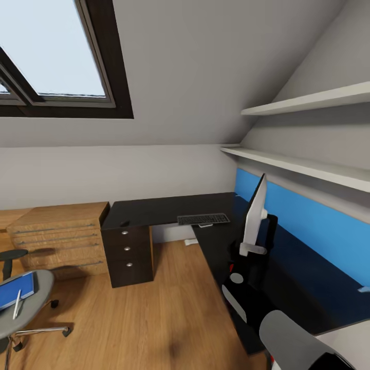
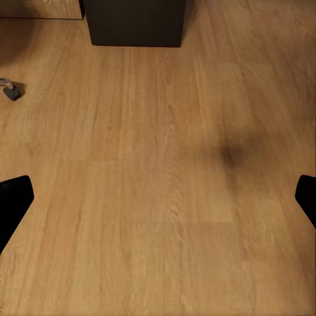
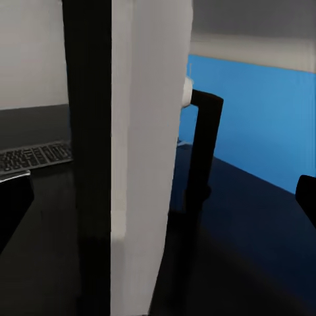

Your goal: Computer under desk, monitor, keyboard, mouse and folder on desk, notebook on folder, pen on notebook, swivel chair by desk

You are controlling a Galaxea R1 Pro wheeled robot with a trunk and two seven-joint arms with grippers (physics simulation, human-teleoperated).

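Standing edge-on, monitor [image 1: 255, 213] screens desk [image 1: 154, 210] beside keyboard [image 1: 203, 219].

- Monitor [image 1: 255, 216]: edge-on, upright on the black L-shaped counter [image 1: 154, 210].
- Keyboard [image 1: 203, 219]: flat at the counter's front edge.
- Blue folder [image 1: 15, 290] with pen [image 1: 17, 304]: on the swivel chair [image 1: 31, 303] seat.

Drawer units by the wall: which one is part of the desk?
The black drawer unit with round silver knobs, under the desk. The light wooden dresser beside it has long bar handles and stands apart.
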